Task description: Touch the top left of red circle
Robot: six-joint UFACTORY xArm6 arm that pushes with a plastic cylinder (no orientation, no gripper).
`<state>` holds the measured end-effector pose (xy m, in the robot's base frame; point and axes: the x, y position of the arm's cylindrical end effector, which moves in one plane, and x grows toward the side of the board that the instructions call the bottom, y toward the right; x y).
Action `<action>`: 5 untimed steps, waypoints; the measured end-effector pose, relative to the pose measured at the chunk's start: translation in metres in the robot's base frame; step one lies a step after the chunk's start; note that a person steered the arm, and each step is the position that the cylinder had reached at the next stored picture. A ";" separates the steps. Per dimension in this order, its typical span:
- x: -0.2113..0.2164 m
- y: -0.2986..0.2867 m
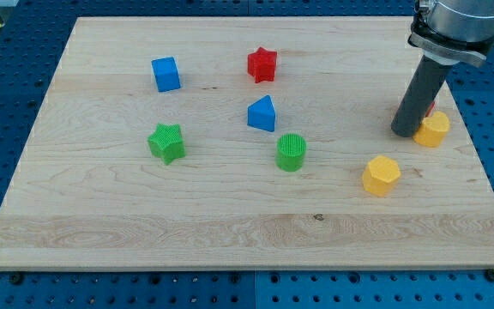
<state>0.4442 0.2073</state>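
Because the red circle (430, 109) lies mostly hidden behind the rod, the tip (404, 133), gripperless and grasping nothing, approaches slowly, avoiding the adjacent yellow block (433, 130).

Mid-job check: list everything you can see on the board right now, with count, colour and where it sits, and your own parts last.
wooden board: 1, light wood, fills most of the view, on a blue perforated base.
blue cube: 1, blue, upper left.
red star: 1, red, upper middle.
blue triangle block: 1, blue, centre.
green star: 1, green, left of centre.
green cylinder: 1, green, just below centre.
yellow blocks: 2, yellow; one hexagon lower right, one heart at the right edge, beside the rod.
red block: 1, red, only a sliver showing behind the rod, shape not clear.
my tip: 1, dark rod, at the view's right, close to the left of the right-edge yellow heart.
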 end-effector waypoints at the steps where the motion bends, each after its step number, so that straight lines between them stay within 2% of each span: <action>1: 0.005 -0.009; 2: -0.018 -0.039; 3: -0.029 -0.037; 4: -0.060 -0.024; 5: -0.059 0.005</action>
<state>0.3848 0.2119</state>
